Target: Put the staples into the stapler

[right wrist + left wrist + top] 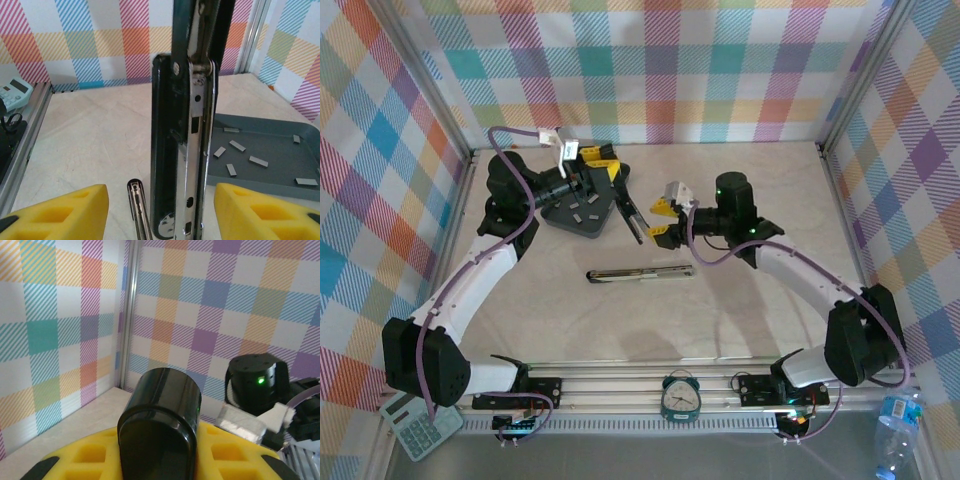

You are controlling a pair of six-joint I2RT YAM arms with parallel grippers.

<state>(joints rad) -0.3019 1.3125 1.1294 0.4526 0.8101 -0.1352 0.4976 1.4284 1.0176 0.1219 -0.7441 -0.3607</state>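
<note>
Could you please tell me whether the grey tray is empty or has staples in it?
Not empty: several loose staples lie scattered on the floor of the tray, clear in the right wrist view.

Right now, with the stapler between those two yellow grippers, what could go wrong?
1. Only the left gripper seems clamped on the stapler, and by one end. The right gripper has its fingers apart around it, so the stapler might sag or twist.
2. The staples lie loose and scattered in the tray. Small and flat, they could slip when picked up.
</note>
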